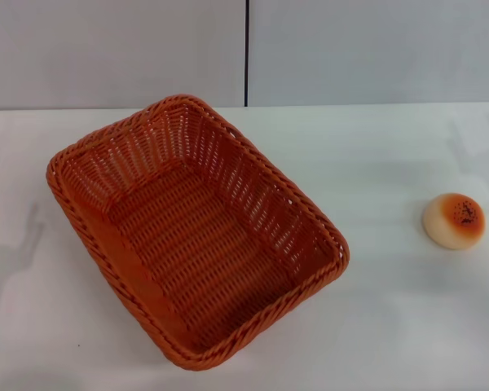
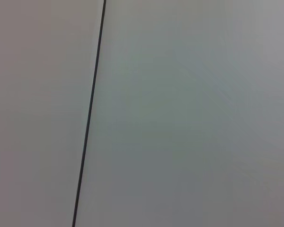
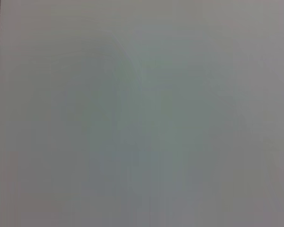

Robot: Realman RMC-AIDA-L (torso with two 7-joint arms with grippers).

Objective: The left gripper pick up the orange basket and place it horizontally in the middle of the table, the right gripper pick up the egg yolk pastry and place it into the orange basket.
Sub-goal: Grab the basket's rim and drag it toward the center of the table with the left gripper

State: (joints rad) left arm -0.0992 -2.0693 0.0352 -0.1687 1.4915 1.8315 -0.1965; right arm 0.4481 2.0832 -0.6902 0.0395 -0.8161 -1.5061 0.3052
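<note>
On the table (image 1: 391, 326) the orange basket (image 1: 191, 228) sits empty and askew at left-centre, the egg yolk pastry (image 1: 453, 220) well apart to its right; neither gripper shows clearly, so whether they are open or closed cannot be told, but neither holds the basket or the pastry.

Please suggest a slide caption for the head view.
Empty orange basket lying askew on the white table, egg yolk pastry apart to its right.

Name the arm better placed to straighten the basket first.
Left, probably. The orange basket lies askew on the robot's left half of the table; the egg yolk pastry sits far right. Neither gripper shows clearly.
</note>
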